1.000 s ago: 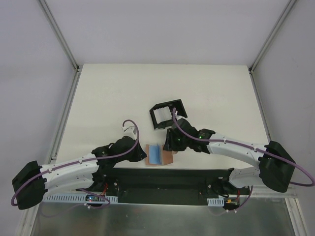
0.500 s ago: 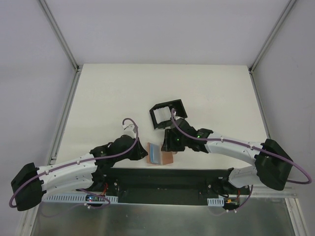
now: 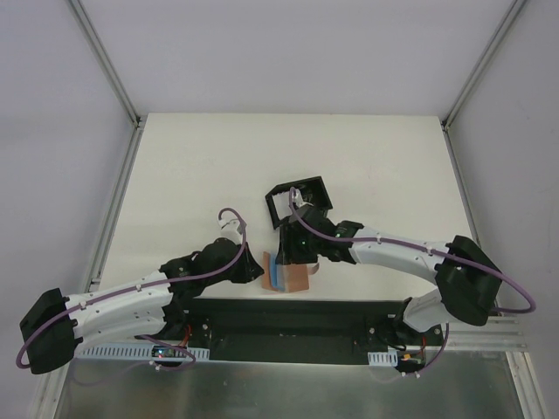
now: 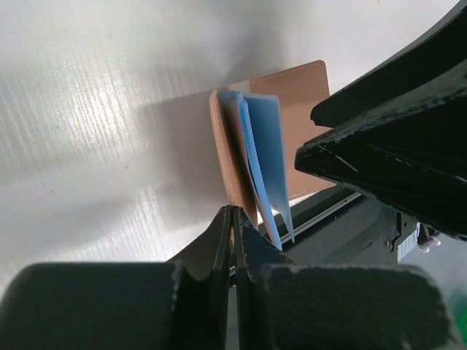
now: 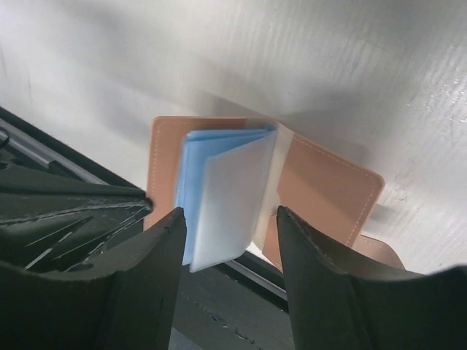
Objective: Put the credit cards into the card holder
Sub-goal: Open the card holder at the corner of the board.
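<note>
- Holder: tan, at the near edge of the table, between the two grippers. Half open, with one flap flat on the table and the other raised on edge on the left side.
- Holder's plastic sleeves: light blue, with one pale grey in front. Stand inside the holder at its fold, fan away from the raised flap and lean toward the flat one.
- Grey sleeve: covers most of the blue ones in the right wrist view, leaving a blue strip along its left side.
- Left gripper: clenched on the holder's raised flap. Fingers pressed together in the wrist view, with the flap's edge pinched between them.
- Right gripper: released, low over the holder. Fingers spread to either side of the sleeves. Cannot tell whether they touch the sleeves.
- Black frame: farther back on the table, just behind the right gripper and apart from the holder.
</note>
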